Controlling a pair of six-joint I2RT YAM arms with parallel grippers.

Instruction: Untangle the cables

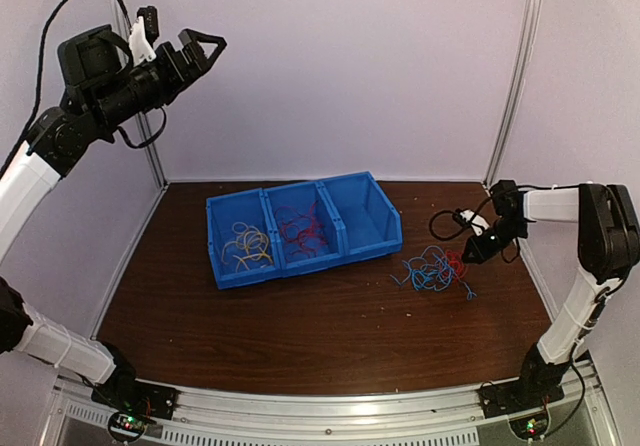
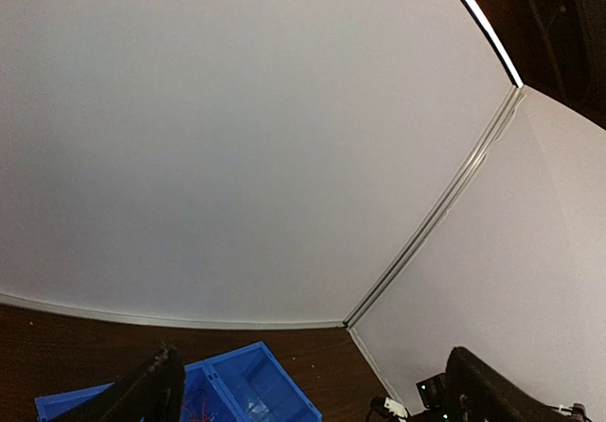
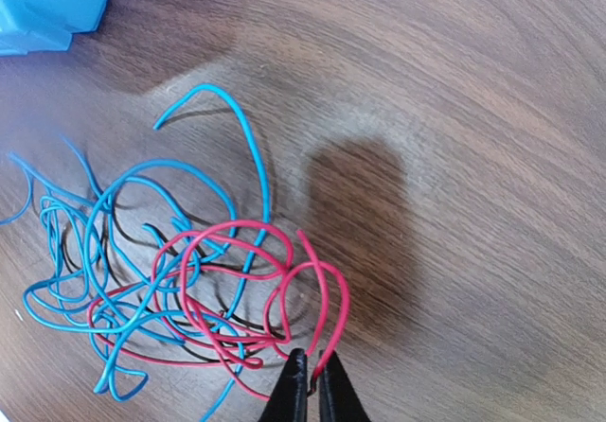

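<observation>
Right gripper (image 3: 312, 377) pinching red cable (image 3: 237, 224); blue cables (image 3: 118, 271) tangled ahead-left of jaws, bins (image 1: 378, 224) beyond. Left gripper (image 1: 208, 48) spread, aloft.

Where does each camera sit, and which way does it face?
Top external: high behind the arms, looking down at table, blue bins, both arms.
Left wrist: on the raised left arm, facing the wall; left pincer open at bottom.
Right wrist: low, looking down at the cable tangle; right pincer nips a red cable.
Shared: top and right wrist show the cable tangle.
</observation>
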